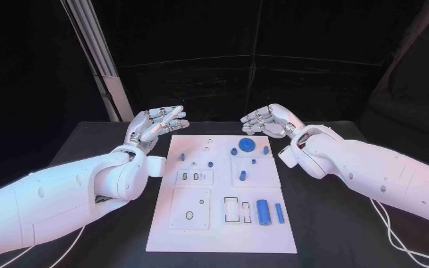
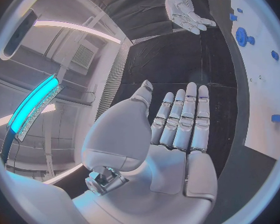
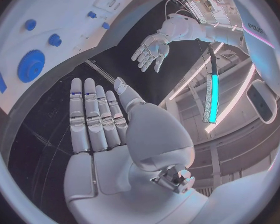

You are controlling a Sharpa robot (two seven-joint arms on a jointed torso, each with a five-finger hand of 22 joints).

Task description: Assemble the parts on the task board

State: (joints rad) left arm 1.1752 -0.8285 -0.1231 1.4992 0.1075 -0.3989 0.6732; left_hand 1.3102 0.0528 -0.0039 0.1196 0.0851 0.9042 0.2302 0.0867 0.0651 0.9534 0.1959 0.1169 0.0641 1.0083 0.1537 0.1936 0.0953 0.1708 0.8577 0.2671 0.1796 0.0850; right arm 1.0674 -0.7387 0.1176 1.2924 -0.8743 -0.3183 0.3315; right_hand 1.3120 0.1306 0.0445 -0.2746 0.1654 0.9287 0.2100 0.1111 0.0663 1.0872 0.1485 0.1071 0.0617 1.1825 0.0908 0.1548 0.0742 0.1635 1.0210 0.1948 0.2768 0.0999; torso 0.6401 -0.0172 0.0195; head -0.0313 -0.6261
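The white task board (image 1: 224, 231) lies in the middle of the black table. On it sit a blue gear (image 1: 247, 144), several small blue pegs (image 1: 234, 152), a thick blue cylinder (image 1: 263, 211) and a thin blue rod (image 1: 279, 213) near its front right. My left hand (image 1: 157, 124) hovers past the board's far left corner, fingers spread, holding nothing. My right hand (image 1: 268, 120) hovers beyond the board's far right corner, fingers apart and empty. The left wrist view shows my left hand (image 2: 177, 129) flat and open, with the right hand (image 2: 187, 10) beyond. In the right wrist view the right hand (image 3: 109, 124) is open beside the gear (image 3: 31, 65).
A slanted metal post (image 1: 94, 51) stands behind the table's far left corner. Black curtains close the back. White cables (image 1: 393, 231) trail over the table under my right arm. Bare black table (image 1: 340, 231) lies on both sides of the board.
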